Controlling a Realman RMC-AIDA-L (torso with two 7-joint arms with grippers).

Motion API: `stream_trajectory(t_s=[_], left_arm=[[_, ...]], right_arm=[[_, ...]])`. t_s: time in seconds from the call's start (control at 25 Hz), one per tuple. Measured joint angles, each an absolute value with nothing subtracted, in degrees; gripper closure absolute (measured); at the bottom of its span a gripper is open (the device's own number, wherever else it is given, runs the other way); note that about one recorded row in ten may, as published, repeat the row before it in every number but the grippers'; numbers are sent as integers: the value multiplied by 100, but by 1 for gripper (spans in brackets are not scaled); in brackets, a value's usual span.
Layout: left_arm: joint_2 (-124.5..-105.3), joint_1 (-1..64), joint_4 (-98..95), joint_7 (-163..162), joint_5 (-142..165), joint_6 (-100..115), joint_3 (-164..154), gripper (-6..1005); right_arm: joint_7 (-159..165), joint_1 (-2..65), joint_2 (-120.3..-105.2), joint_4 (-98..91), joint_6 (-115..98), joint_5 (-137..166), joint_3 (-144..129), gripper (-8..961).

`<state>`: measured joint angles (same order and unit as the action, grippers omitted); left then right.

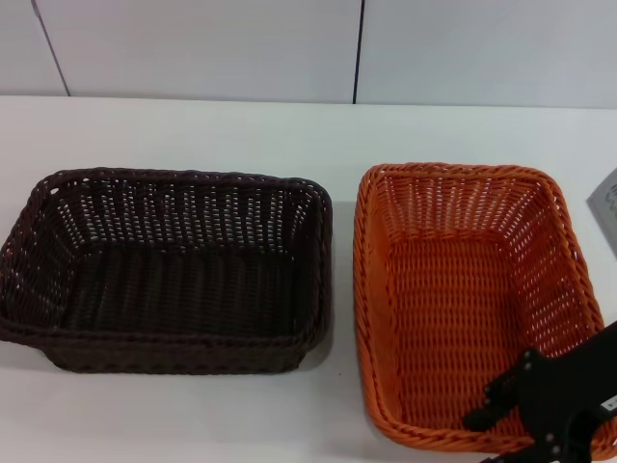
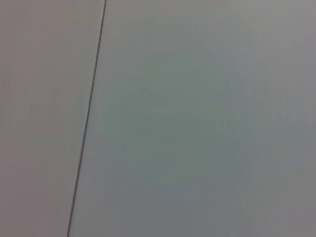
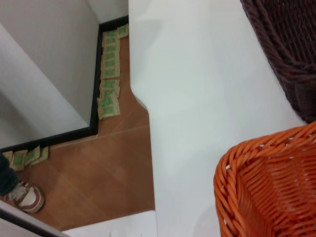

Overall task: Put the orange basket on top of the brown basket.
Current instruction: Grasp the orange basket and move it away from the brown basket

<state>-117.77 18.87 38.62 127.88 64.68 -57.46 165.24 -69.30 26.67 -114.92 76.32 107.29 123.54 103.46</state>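
The orange basket (image 1: 463, 299) stands upright on the white table (image 1: 289, 135) at the right. The brown basket (image 1: 174, 270) stands beside it at the left, a narrow gap between them. Both look empty. My right gripper (image 1: 545, 410) shows as black parts low over the orange basket's near right corner. In the right wrist view a corner of the orange basket (image 3: 269, 190) is close, with the brown basket's side (image 3: 289, 49) farther off. My left gripper is out of view; its wrist view shows only a plain pale surface.
A grey flat object (image 1: 605, 207) lies at the table's right edge. A white panelled wall (image 1: 289, 43) runs behind the table. In the right wrist view the table edge (image 3: 150, 148) drops to a brown floor (image 3: 108, 173), where a shoe (image 3: 24, 196) stands.
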Motion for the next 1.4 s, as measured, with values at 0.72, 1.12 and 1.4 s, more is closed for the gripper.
stream_trajectory(t_s=[0.72,1.12,1.4], left_arm=[[-11786,1783,3849,12857,6358,-5995,16524,258],[-11770,1690,3867,12858,6240,-6115,16524,258],[-11738,1694,3867,12864,6202,-6146,16523,258]], right_arm=[[-7080,2644,-11788,7932,10723,12869,10368,662],[-7112,2196,-11883,8760,10673,12833,10673,694],[-7183,2271,-11866,8990,10480,12723,11214,743]])
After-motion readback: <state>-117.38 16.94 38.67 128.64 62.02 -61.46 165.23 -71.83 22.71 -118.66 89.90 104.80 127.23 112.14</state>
